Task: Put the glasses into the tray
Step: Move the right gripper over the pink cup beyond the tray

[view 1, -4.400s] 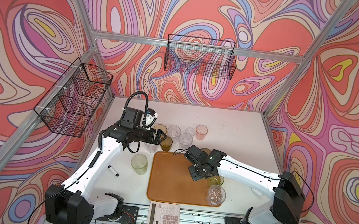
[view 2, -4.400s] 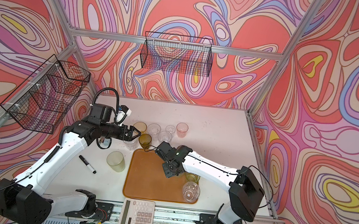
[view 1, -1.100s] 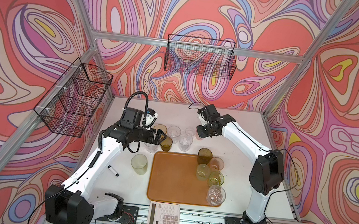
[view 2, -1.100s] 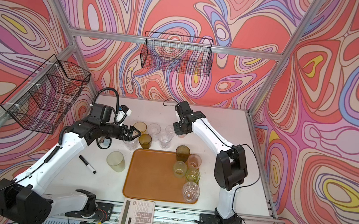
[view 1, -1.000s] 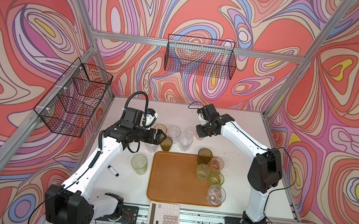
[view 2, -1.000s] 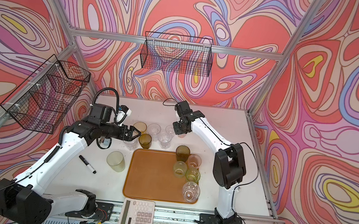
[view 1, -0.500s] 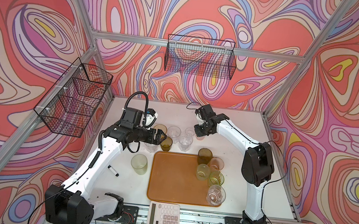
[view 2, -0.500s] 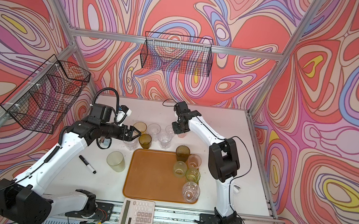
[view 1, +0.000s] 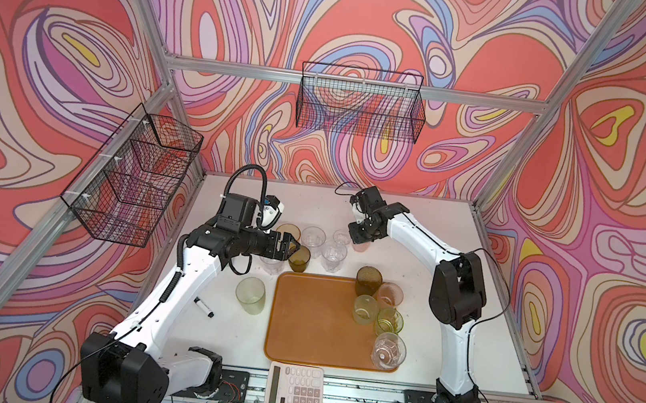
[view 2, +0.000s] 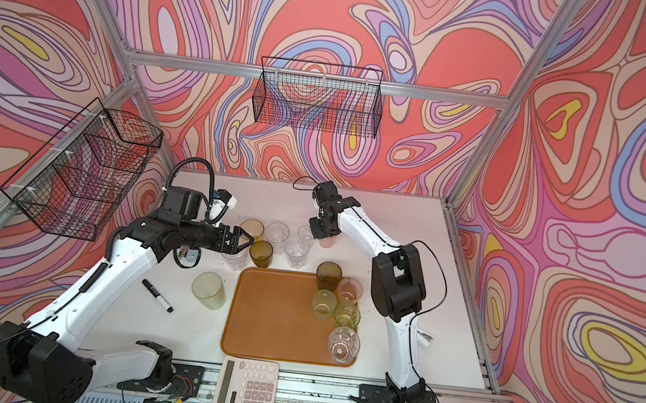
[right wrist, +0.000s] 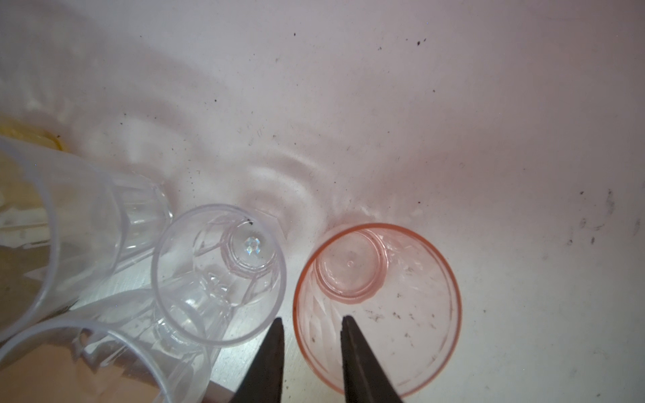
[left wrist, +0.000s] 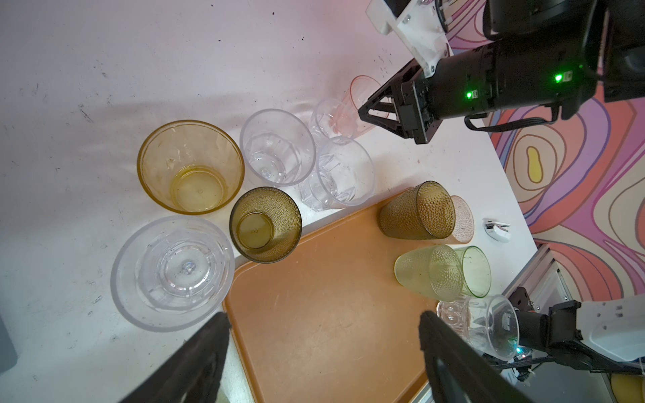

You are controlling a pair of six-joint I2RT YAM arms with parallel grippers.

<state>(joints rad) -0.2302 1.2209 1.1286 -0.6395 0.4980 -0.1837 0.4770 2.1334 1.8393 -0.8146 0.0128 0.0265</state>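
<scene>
The pink glass stood upright on the white table, outside the tray, at about 1 o'clock from the tray's middle in a top view. The right gripper hung over it with one finger inside the rim and one outside. That stance suits pinching the thin wall, since a clear glass just beside it left little room for a grasp round the body. The jaws stood parted, with a gap either side of the wall, so nothing was clenched yet.

Five glasses stood in the tray, packed along its 3 o'clock edge, probably to keep the middle free. The rest clustered on the table from 11 to 12 o'clock. There the left gripper hovered released, wide and empty, near the olive-brown glass, parked high and still. A pale green glass stood at 9 o'clock, with a marker beyond it.

The calculator lay at 6 o'clock. Its key markings were too small to read, and no brand or label was legible anywhere.
</scene>
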